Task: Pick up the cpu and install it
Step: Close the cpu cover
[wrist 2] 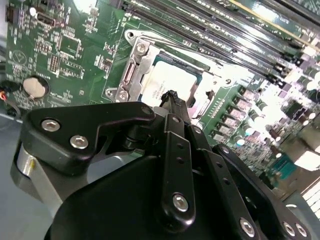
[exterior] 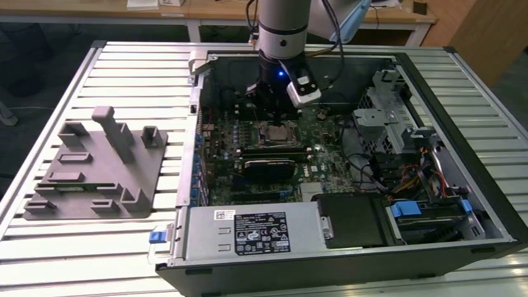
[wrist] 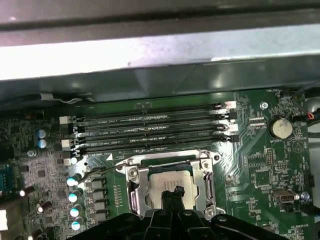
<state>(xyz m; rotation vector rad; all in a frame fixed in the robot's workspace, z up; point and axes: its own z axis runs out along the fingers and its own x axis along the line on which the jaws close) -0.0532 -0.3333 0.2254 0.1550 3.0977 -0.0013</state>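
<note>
Arm [exterior: 281, 28] stands vertical in the exterior view, wrist [exterior: 276, 68] pointing straight down with a small blue light [exterior: 281, 75] lit on it. Black gripper [wrist 2: 172, 97] aims downward, linkages folded in. In both wrist views the fingers [wrist 2: 176, 150] meet at the tips, with no gap visible.

cpu [wrist: 165, 179] lid: pale silver metal, smooth, dull sheen
Socket frame [wrist: 136, 190]: bright polished metal
Motherboard [wrist: 260, 175]: glossy green surface
Gripper [wrist 2: 172, 97] links: matt black, shiny screw heads
Tray [exterior: 83, 185]: matt grey plastic
Table [exterior: 74, 247]: ribbed pale metal, satin
</note>
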